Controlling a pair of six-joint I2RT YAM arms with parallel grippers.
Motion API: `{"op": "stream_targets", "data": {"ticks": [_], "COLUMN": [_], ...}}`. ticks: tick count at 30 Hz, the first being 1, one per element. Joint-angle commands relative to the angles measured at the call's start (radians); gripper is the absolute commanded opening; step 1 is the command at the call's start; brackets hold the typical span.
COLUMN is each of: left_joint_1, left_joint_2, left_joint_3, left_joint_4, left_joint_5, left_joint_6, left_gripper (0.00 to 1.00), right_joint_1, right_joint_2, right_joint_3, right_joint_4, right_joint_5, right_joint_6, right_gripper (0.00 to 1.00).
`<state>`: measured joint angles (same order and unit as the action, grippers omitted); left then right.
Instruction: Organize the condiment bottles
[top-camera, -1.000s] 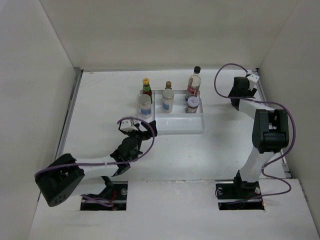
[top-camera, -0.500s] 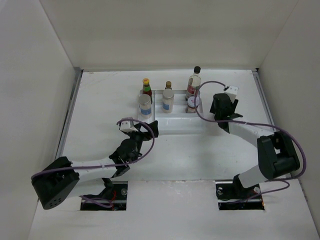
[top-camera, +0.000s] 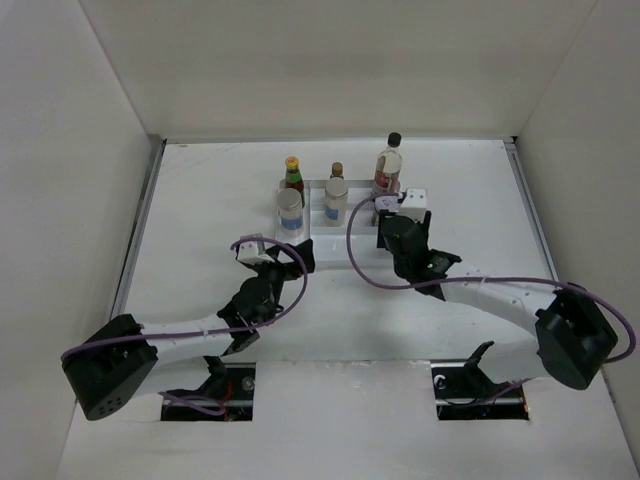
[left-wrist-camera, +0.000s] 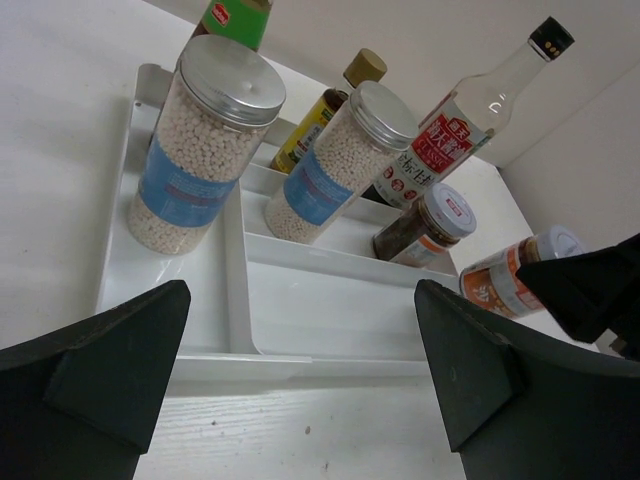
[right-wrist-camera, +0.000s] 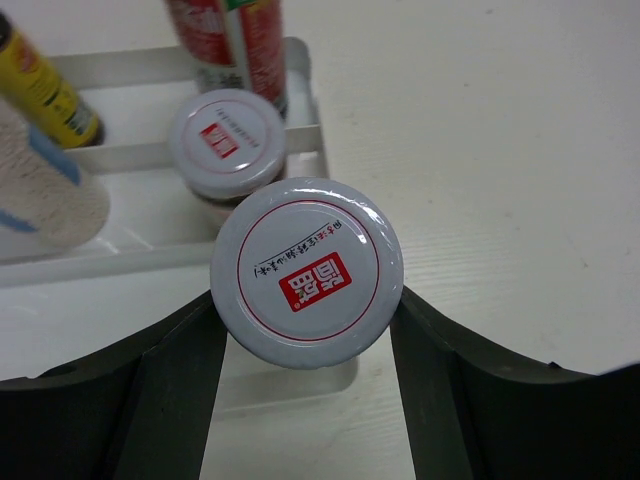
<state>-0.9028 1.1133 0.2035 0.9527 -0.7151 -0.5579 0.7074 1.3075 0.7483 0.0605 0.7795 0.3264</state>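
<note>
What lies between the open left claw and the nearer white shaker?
Only the front rim of the tray and a bare strip of its floor separate the left claw from the nearer shaker, seen in the left wrist view.

Top view: both arms reach in to the white tray at mid-worktop.
Left claw at the tray's near-left corner; right claw over its right end, at the short jar. Left shaker, right shaker, sauce bottle, brown bottle and tall clear bottle stand upright.
</note>
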Motion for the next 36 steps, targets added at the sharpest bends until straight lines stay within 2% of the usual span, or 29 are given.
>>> {"op": "stream_targets", "data": {"ticks": [1, 9, 15, 17, 19, 26, 31, 36], "left_joint_1": [0.018, 0.072, 0.106, 0.110, 0.117, 0.129, 0.138, 0.144], "left_joint_2": [-0.021, -0.067, -0.112, -0.121, -0.128, -0.161, -0.184, -0.185], "left_joint_3": [0.010, -0.018, -0.030, -0.033, -0.035, -0.044, -0.053, -0.053], "left_joint_4": [0.027, 0.021, -0.009, -0.014, -0.017, -0.045, -0.063, -0.074], "left_joint_5": [-0.015, -0.017, -0.018, -0.024, -0.029, -0.070, -0.119, -0.150], "left_joint_6": [0.001, 0.001, -0.004, -0.005, -0.005, -0.005, -0.005, -0.008], "left_gripper": [0.98, 0.98, 0.98, 0.98, 0.98, 1.00, 1.00, 1.00], "right_joint_1": [0.091, 0.209, 0.212, 0.211, 0.212, 0.191, 0.163, 0.019], "right_joint_2": [0.051, 0.294, 0.351, 0.346, 0.337, 0.280, 0.124, -0.127], "right_joint_3": [0.101, 0.230, 0.206, 0.186, 0.171, 0.114, 0.063, -0.062], "right_joint_4": [0.137, 0.257, 0.314, 0.318, 0.318, 0.317, 0.308, 0.315], "right_joint_5": [0.052, 0.032, 0.014, 0.014, 0.009, -0.049, -0.074, -0.089], "right_joint_6": [0.011, -0.009, 0.002, 0.013, 0.026, 0.060, 0.043, 0.045], "right_gripper": [0.52, 0.53, 0.54, 0.57, 0.64, 0.92, 1.00, 1.00]}}
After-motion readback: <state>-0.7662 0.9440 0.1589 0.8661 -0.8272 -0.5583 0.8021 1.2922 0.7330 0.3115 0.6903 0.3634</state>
